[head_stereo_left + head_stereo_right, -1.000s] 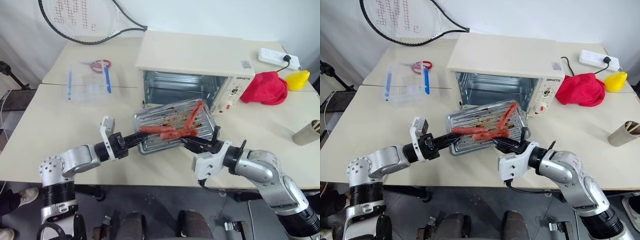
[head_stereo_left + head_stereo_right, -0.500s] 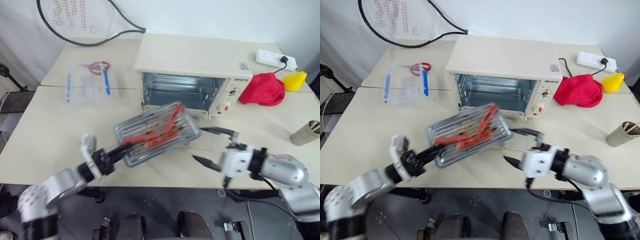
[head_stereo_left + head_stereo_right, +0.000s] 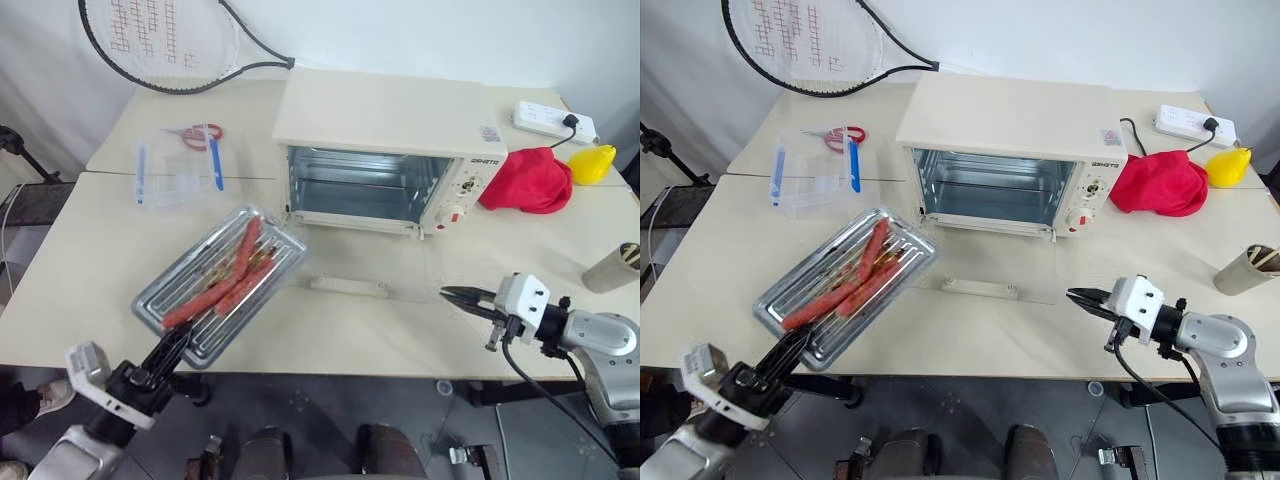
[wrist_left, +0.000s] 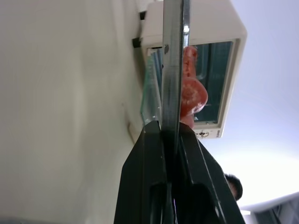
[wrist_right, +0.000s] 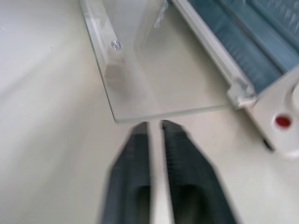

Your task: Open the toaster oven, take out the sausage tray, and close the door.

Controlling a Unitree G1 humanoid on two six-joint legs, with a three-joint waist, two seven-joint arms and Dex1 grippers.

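A second ago both grippers held the sausage tray point(image 3: 220, 285) in the air in front of the toaster oven point(image 3: 385, 140), one at each end; now only the left gripper point(image 3: 172, 345) has it, and the tray has come well over to the robot's left, lying slantwise over the table point(image 3: 90, 250) near its front edge, its far corner toward the oven's left foot and its near corner at the gripper; the red sausages point(image 3: 225, 275) lie lengthwise along its ribbed bottom; whether the tray rests on the table or hangs just above it I cannot tell. The left gripper is clamped tight on the tray's near rim, and the left wrist view shows the thin metal edge point(image 4: 174, 70) running straight up from between its two black fingers point(image 4: 145, 186), with a sausage end beside it and the oven's open mouth beyond.

The right gripper point(image 3: 458, 295) has let go and swung off to the right; its fingers stand pinched together with nothing between them, pointing left over the table, well apart from the tray; just ahead of its tips lies the right front corner of the door point(image 5: 154, 74), which is folded flat down on the table, its bar handle point(image 3: 345, 287) toward the robot; the oven's cavity stands open and bare behind it.
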